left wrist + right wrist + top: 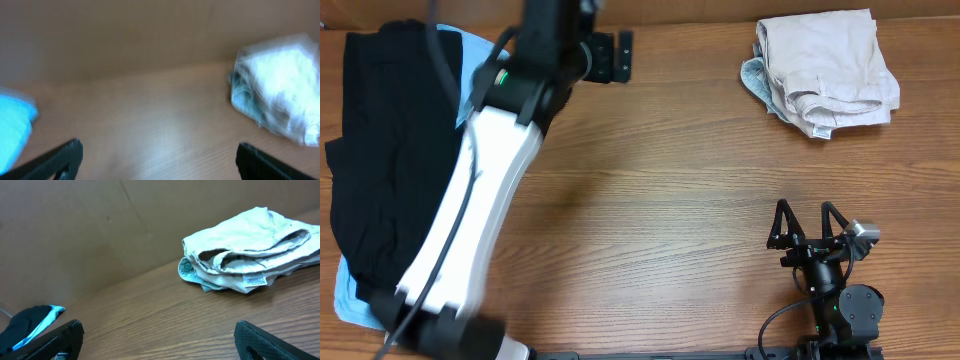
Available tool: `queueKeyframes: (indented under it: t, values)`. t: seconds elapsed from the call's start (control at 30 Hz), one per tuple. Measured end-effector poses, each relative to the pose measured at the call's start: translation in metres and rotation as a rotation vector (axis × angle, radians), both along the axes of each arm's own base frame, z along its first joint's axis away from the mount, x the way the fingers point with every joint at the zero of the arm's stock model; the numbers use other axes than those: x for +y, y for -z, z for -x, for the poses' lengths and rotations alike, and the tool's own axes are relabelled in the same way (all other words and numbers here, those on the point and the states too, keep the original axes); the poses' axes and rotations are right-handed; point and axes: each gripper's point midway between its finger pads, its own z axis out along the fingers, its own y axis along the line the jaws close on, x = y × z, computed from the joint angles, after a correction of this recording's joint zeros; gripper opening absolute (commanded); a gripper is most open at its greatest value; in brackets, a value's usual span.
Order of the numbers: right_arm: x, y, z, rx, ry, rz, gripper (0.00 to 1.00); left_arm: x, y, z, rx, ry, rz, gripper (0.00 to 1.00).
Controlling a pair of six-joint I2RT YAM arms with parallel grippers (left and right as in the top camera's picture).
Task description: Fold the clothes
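At the far left of the counter point(670, 180), only the overhead view takes in the whole pile of black garments point(380, 150). Its long axis runs near to far, and a sky-blue garment point(348, 300) shows beneath it at the near corner and the far edge. The left arm crosses this pile. The left gripper point(625, 56) hangs past it over bare wood, pointing down and toward the far side, jaws spread and empty. The left wrist view is blurred: a blue smear at left, a pale bundle at right.

The beige shorts point(830, 70) lie folded at the far right, slightly wider than deep, layered edges facing the near side. The right wrist view picks out their small white label point(255, 280) and a greenish cloth point(187, 270) under their left end. The right gripper point(806, 215) sits near the front edge, jaws spread and empty, pointing at the shorts.
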Motion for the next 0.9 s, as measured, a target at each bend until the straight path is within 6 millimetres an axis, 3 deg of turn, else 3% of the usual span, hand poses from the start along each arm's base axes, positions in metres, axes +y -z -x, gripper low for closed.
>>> queueKeyframes:
  t: [0.07,0.13,0.33,0.5,0.77,0.9]
  values:
    - [0.000,0.000,0.000,0.001,-0.002,0.000,1.00,0.012,-0.013,0.012,-0.088,-0.022,0.020,1.00]
    - [0.001,0.000,0.000,0.001,-0.002,0.000,1.00,0.026,-0.004,0.027,-0.120,-0.042,0.020,1.00]
    - [0.000,0.000,0.000,0.002,-0.002,0.000,1.00,0.075,0.066,0.075,-0.118,-0.115,0.026,1.00]
    - [0.001,0.000,0.000,0.001,-0.003,0.000,1.00,0.111,0.095,0.124,-0.209,-0.161,0.080,1.00]
    - [0.001,0.000,0.000,0.001,-0.002,0.000,1.00,0.120,0.126,0.180,-0.391,-0.165,0.119,1.00]
    - [0.001,0.000,0.000,0.001,-0.003,0.001,1.00,0.121,0.126,0.195,-0.487,-0.163,0.133,1.00]
